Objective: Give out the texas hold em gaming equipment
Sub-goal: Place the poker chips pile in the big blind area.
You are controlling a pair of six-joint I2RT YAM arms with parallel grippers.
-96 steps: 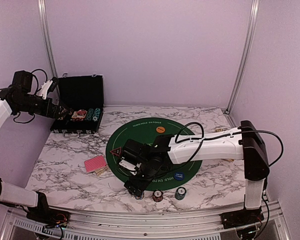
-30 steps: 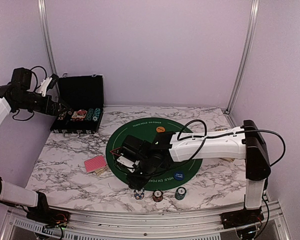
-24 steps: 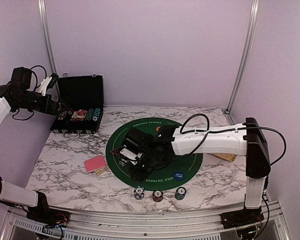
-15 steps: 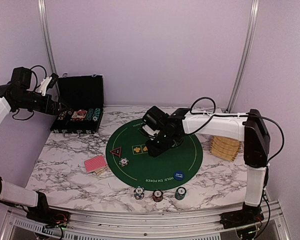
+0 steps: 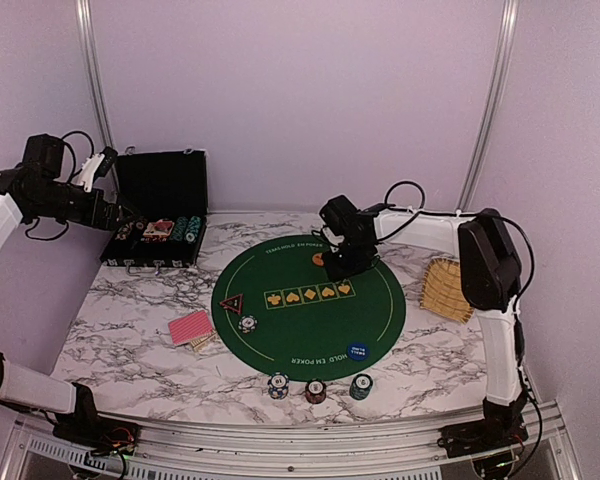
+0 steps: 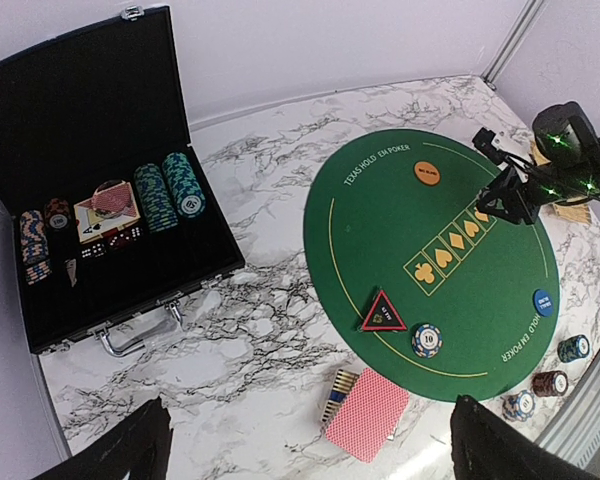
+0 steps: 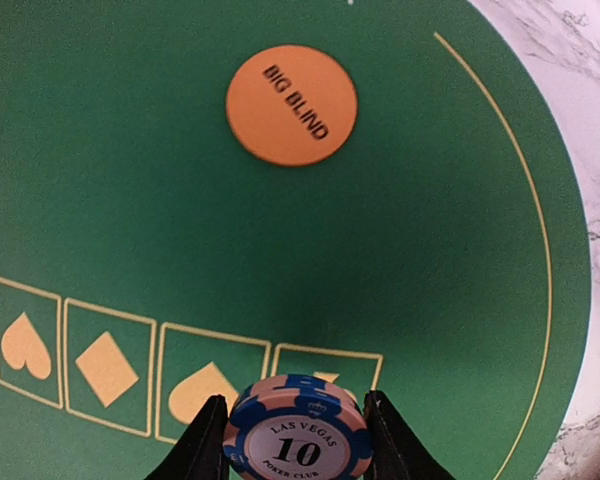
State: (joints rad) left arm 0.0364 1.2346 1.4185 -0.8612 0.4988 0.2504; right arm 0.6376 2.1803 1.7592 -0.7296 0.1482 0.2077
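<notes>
My right gripper [image 7: 298,440] is shut on a blue-and-pink "10" poker chip [image 7: 298,432], held above the card boxes of the green mat [image 7: 100,200], just short of the orange BIG BLIND button [image 7: 292,104]. From above, that gripper [image 5: 338,262] hangs at the mat's far side beside the orange button [image 5: 319,259]. On the mat lie a black-red triangle marker [image 5: 230,303], a chip [image 5: 246,323] and a blue button [image 5: 357,350]. Three chip stacks [image 5: 315,391] stand at the front edge. Red-backed cards [image 6: 366,415] lie left of the mat. My left gripper [image 6: 315,455] is open, high near the case.
An open black chip case [image 6: 90,200] holding rows of chips, dice and a card deck stands at the far left. A tan slatted wooden piece [image 5: 447,288] lies right of the mat. Frame posts rise at the back corners.
My right arm has swung from the mat's near left side to its far side by the orange button, carrying the chip. The triangle marker and the chip beside it are uncovered. The left arm stayed put.
</notes>
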